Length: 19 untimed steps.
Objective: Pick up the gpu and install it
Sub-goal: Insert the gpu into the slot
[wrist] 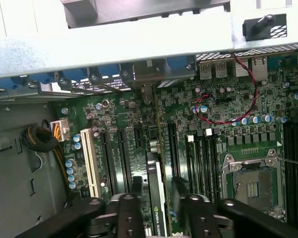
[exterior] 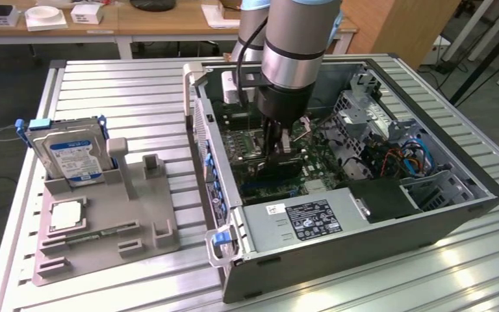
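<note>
The gpu [wrist: 158, 198] stands edge-on in the motherboard [wrist: 223, 114], a thin dark card with a green logo along its top edge. My gripper [wrist: 158, 206] straddles it. The fingers [wrist: 135, 198] stand on either side with a narrow gap to the card, so it looks open. In the exterior view the arm reaches straight down into the open computer case [exterior: 232, 260], with the gripper [exterior: 280, 156] right above the dark gpu [exterior: 277, 174] in the middle of the board.
Beside the card lie a white slot [wrist: 92, 163], black memory slots and the CPU socket [wrist: 251, 186]. A red wire [wrist: 238, 94] loops nearby. At the exterior view's left, a grey holder [exterior: 102, 240] carries a hard drive [exterior: 69, 153] and a CPU [exterior: 65, 214].
</note>
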Each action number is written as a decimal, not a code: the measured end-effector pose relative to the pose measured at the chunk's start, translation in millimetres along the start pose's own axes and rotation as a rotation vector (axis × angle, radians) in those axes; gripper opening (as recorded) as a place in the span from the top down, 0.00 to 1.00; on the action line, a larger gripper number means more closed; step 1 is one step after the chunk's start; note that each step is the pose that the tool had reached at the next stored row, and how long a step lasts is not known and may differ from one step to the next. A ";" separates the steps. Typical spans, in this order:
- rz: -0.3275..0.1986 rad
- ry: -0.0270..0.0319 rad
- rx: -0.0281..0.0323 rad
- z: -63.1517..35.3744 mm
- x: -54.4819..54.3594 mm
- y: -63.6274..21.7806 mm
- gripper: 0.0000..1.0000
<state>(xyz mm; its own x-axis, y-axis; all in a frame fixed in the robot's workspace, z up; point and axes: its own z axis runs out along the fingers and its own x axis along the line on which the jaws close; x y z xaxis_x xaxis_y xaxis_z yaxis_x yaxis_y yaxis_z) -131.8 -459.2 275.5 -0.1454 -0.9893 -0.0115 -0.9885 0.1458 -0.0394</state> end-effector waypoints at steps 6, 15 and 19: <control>0.000 0.0000 0.0000 0.0 0.0 0.0 0.81; -0.010 -0.0004 -0.0003 0.0 0.0 0.0 0.87; -0.046 -0.0016 -0.0009 0.1 0.0 0.0 0.87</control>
<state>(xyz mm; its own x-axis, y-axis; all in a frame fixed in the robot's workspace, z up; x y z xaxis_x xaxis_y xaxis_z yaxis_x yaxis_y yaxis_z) -131.8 -459.2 275.5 -0.0997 -0.9950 -0.0112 -0.9942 0.1001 -0.0390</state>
